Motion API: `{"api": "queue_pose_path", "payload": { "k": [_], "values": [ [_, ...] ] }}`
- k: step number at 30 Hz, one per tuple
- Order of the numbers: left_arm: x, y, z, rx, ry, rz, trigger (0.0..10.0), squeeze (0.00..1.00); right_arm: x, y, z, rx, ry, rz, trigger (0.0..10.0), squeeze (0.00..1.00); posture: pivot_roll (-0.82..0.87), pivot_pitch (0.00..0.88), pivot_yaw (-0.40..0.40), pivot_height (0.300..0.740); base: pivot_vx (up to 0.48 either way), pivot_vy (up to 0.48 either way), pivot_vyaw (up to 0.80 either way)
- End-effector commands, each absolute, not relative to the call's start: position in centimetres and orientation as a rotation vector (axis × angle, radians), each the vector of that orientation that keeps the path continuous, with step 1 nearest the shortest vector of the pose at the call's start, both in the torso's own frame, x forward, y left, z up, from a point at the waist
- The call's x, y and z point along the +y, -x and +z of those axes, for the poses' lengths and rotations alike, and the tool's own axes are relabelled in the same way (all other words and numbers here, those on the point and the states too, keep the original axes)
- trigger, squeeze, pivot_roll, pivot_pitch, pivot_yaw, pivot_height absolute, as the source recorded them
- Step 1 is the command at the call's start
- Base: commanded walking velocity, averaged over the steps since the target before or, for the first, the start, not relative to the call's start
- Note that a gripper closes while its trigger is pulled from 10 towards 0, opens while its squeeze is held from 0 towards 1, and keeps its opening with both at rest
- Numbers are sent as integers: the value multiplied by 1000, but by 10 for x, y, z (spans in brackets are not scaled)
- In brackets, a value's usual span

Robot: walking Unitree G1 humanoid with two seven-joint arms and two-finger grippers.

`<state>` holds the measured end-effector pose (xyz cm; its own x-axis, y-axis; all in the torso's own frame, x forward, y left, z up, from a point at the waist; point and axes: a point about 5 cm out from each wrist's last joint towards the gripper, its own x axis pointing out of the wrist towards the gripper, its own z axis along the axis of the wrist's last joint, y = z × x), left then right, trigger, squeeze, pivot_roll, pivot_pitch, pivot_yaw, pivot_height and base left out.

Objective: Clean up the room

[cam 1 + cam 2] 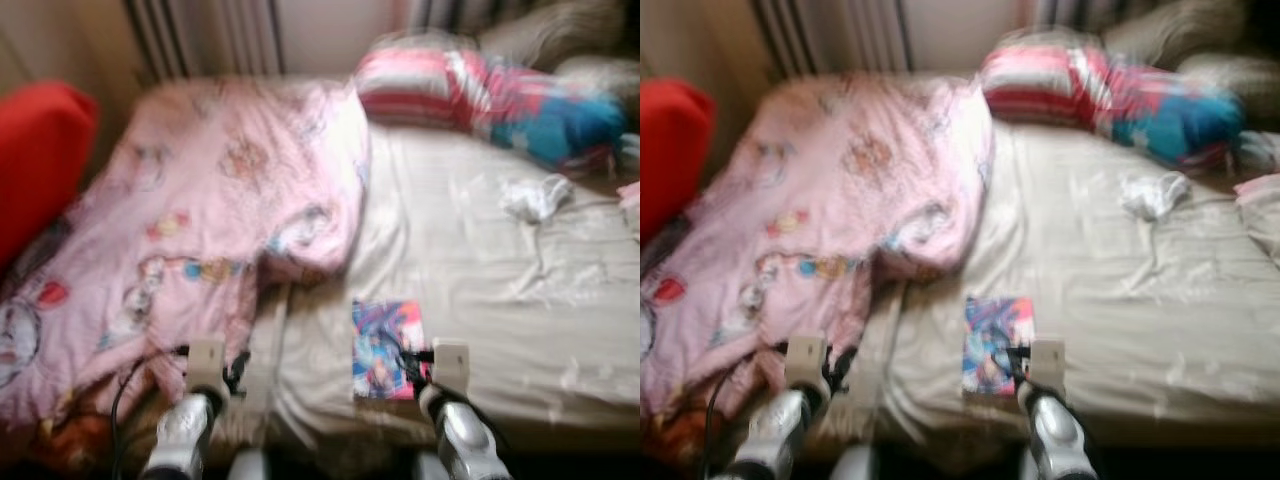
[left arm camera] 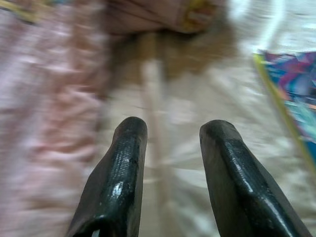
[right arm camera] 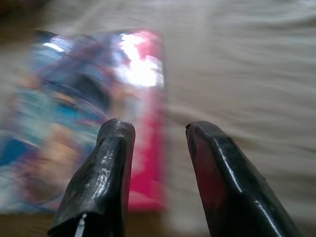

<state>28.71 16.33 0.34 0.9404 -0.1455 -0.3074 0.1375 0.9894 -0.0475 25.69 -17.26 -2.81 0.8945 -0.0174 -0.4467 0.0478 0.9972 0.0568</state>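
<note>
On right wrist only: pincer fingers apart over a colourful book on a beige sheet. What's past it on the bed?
Observer: A crumpled white cloth lies farther up the sheet, toward the robot's right.
Operator: And to the book's left?
Observer: A pink patterned blanket is heaped over the bed's left half, apart from the book.
Operator: Left arm?
Observer: The left pincer is open above bare sheet beside the blanket's edge, holding nothing.

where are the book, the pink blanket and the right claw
book [image 1: 385, 345], left eye view, middle of its colourful cover
pink blanket [image 1: 200, 220], left eye view, middle of the rumpled cloth
right claw [image 3: 158, 133], right wrist view, gap between its open fingertips, over the book's pink edge
</note>
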Motion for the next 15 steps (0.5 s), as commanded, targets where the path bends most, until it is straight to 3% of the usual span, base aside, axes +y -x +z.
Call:
{"api": "queue_pose_path", "payload": {
  "k": [1, 15],
  "values": [
    [176, -277, -7, 370, 15, -115, 10000, 0, -163, -258, -28, 464, -84, -14, 10000, 0, -47, 71, 41, 603, 0, 0, 0],
    [175, -277, -5, 352, 10, -132, 10000, 0, -164, -274, -17, 445, -119, -34, 10000, 0, -33, 109, 49, 603, 0, 0, 0]
  ]
}}
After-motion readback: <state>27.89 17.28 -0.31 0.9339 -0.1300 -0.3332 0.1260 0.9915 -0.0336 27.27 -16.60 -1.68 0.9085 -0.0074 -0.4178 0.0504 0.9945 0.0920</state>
